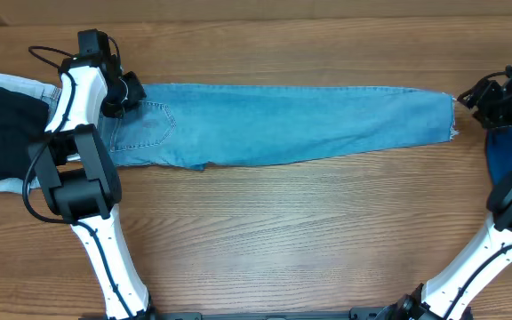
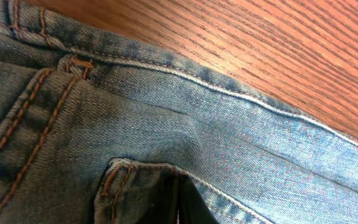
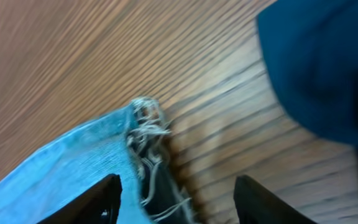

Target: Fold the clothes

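Long light-blue jeans [image 1: 283, 120] lie flat across the table, waist to the left and frayed hem [image 1: 452, 120] to the right. My left gripper [image 1: 121, 92] sits on the waist end. In the left wrist view denim [image 2: 166, 124] fills most of the frame and a fold of it bunches up at the bottom centre, with the gripper shut on it. My right gripper [image 1: 480, 100] hovers at the hem end. Its dark fingers [image 3: 104, 199] stand apart, open, with the frayed hem [image 3: 145, 124] lying between them on the wood.
A dark navy piece [image 1: 3, 133] lies at the left edge on pale denim [image 1: 7, 82]. Darker blue denim [image 1: 509, 156] lies at the right edge, just past the hem [image 3: 316, 68]. The wooden table [image 1: 283, 231] shows in front of the jeans.
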Motion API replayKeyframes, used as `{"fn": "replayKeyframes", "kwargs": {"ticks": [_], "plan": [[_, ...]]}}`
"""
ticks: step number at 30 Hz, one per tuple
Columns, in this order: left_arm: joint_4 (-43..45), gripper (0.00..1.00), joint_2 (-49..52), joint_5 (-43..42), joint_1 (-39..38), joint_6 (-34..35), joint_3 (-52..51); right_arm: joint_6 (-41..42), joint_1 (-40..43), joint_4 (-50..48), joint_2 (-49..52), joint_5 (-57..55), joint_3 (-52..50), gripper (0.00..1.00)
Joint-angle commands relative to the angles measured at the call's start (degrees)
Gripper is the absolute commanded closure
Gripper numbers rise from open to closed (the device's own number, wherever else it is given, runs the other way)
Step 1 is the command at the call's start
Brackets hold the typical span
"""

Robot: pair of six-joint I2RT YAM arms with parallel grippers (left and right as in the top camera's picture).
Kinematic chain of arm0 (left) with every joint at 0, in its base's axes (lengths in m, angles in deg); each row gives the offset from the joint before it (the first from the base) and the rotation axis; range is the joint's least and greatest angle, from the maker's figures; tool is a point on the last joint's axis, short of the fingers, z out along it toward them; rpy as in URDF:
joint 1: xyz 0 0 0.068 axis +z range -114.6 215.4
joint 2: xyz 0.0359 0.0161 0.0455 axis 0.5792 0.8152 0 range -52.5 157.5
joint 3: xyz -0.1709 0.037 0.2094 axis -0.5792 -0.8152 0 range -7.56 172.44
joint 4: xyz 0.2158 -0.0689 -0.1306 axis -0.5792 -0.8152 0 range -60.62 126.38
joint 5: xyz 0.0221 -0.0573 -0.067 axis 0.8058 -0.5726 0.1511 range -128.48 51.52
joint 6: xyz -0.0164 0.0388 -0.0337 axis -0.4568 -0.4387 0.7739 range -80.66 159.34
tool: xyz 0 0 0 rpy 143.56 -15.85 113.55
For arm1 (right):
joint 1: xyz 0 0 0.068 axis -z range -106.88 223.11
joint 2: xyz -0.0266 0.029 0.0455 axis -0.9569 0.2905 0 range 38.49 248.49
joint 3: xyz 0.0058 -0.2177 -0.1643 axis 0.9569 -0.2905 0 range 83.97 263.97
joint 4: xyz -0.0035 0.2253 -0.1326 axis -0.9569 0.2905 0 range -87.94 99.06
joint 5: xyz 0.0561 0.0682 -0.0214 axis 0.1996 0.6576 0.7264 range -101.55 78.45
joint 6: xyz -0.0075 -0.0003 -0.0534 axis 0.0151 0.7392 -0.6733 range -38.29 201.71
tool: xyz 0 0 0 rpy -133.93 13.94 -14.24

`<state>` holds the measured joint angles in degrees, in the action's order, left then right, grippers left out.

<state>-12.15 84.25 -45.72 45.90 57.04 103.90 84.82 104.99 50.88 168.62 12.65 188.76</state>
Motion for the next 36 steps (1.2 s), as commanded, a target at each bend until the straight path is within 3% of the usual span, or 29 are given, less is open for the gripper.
{"fn": "replayKeyframes", "kwargs": {"ticks": [1,3,4,9,17,22,27,36], "plan": [[0.81,0.94,2.6,0.09,0.33,0.76,-0.31,0.7,-1.66,5.53,-6.12,5.44,1.79,0.46],[0.74,0.94,2.6,0.07,0.33,0.76,-0.31,1.44,-3.82,11.8,-6.05,4.48,1.57,0.77],[0.61,0.94,2.6,0.0,0.33,0.74,-0.31,1.46,-4.79,13.57,-6.05,3.19,1.29,0.82],[0.42,0.93,2.6,-0.33,0.33,0.74,-0.31,5.14,-10.4,15.39,-5.92,-5.86,0.76,0.81],[0.48,0.93,2.6,-0.31,0.35,0.52,-0.31,9.4,-11.54,2.12,-5.84,-8.04,-12.22,0.86],[0.44,0.92,2.6,-0.26,0.37,0.5,-0.31,10.69,-11.39,0.44,-5.84,-17.53,-16.06,0.88],[0.85,0.92,2.6,-0.09,0.85,0.52,-0.31,15.19,-7.74,4.0,-5.84,-29.33,-16.48,0.88],[0.85,0.9,2.25,-3.23,2.45,-1.92,-0.24,13.33,-0.68,5.05,-5.9,-30.1,-16.13,0.86]]}}
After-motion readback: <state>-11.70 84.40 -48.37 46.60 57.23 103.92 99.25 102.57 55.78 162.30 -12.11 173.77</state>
